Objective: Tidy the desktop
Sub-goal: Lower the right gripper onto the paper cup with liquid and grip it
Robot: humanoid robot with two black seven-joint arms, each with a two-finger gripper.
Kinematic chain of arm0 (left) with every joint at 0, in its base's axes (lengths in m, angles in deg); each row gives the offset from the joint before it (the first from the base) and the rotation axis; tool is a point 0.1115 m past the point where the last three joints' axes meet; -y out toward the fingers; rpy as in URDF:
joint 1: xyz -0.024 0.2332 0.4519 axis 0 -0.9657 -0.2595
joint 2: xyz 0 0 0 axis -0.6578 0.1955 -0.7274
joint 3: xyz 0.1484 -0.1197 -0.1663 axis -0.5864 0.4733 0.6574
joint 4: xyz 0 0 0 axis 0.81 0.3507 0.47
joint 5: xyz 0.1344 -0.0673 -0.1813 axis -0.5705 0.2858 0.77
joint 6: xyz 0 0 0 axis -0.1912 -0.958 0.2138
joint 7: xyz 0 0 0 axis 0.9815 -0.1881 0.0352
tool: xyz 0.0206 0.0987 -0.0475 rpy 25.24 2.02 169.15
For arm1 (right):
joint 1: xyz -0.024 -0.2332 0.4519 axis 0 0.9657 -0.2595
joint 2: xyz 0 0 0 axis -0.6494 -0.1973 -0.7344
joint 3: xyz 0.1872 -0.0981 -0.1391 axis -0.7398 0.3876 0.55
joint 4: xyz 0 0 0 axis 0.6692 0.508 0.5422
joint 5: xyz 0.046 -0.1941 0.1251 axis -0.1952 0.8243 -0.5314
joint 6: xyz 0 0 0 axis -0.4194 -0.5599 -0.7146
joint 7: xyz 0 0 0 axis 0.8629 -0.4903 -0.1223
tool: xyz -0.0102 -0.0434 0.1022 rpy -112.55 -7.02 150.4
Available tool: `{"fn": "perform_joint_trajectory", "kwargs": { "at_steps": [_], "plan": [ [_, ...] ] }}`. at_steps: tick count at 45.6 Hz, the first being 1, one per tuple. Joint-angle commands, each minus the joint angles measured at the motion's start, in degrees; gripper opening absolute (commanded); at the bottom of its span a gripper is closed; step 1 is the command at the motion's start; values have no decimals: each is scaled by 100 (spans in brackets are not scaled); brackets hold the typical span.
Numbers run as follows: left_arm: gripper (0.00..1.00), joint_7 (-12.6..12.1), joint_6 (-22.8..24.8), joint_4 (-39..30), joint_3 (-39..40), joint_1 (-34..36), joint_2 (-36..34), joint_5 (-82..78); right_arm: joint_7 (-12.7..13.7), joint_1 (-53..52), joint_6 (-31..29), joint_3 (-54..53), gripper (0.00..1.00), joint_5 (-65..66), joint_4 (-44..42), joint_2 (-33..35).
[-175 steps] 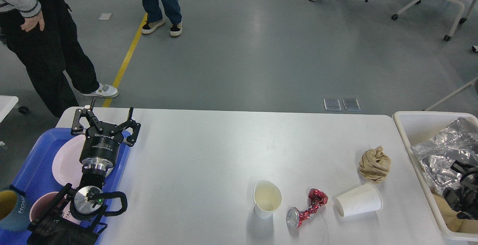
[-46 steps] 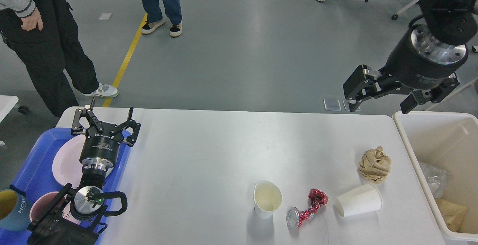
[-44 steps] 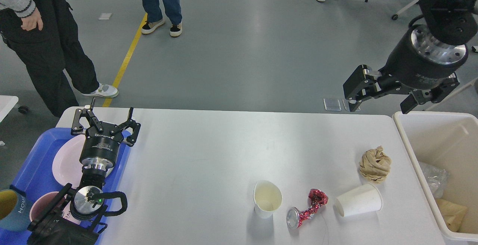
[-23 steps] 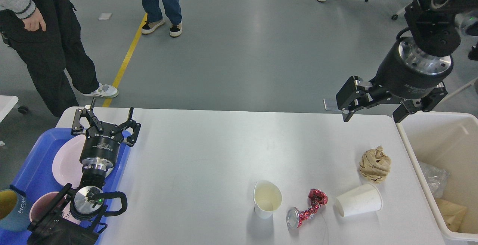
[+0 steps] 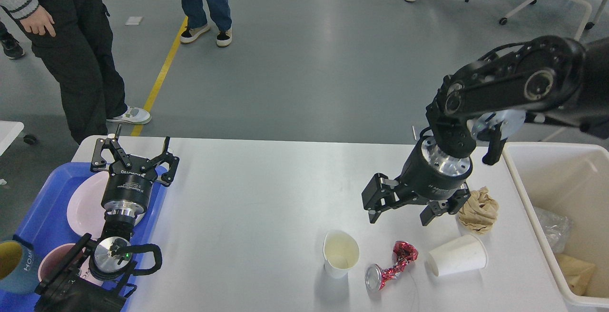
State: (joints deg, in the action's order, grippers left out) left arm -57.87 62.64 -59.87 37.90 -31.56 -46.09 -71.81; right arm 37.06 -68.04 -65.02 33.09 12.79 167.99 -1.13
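Observation:
The white desktop (image 5: 261, 198) carries litter at its front right: an upright paper cup (image 5: 340, 254), a crushed red can (image 5: 390, 265), a paper cup lying on its side (image 5: 457, 255) and a crumpled brown paper ball (image 5: 478, 209). My right gripper (image 5: 402, 213) hangs open, fingers down, above and behind the can, between the upright cup and the paper ball, holding nothing. Over the far end of the blue tray (image 5: 33, 217) at the left, my left gripper (image 5: 134, 150) is open and empty.
The tray holds a pink plate (image 5: 81, 205), a pink bowl (image 5: 50, 262) and a blue mug (image 5: 12, 267). A cream bin (image 5: 521, 179) with a clear plastic bag and paper scraps stands at the right edge. People (image 5: 71, 41) stand on the floor beyond the table.
My right arm has risen out of the bin and moved to the left, to above the litter on the desktop, and its gripper has opened. The left arm has not moved.

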Motion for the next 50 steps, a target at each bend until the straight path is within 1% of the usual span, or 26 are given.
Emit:
{"fn": "perform_joint_trajectory", "kwargs": {
  "at_steps": [1,7,14,21,31,42,46,50],
  "plan": [
    [96,0,0,0,0,0,1,-4,112,592,883,-267,97,0,-24,-215],
    [96,0,0,0,0,0,1,-4,358,1180,1473,-389,97,26,-121,-400],
    [96,0,0,0,0,0,1,-4,367,1568,1632,-548,97,35,-305,-541],
    [96,0,0,0,0,0,1,-4,367,1999,1904,-609,97,9,-727,-725],
    [96,0,0,0,0,0,1,-4,376,2693,2027,-610,97,9,-1544,-1147],
    [96,0,0,0,0,0,1,-4,376,2992,2089,-733,96,18,-1738,-1384],
    [96,0,0,0,0,0,1,-4,376,3203,2124,-724,95,26,-1931,-1472],
    [96,0,0,0,0,0,1,4,376,3335,2142,-733,88,26,-2098,-1516]
  ]
}}
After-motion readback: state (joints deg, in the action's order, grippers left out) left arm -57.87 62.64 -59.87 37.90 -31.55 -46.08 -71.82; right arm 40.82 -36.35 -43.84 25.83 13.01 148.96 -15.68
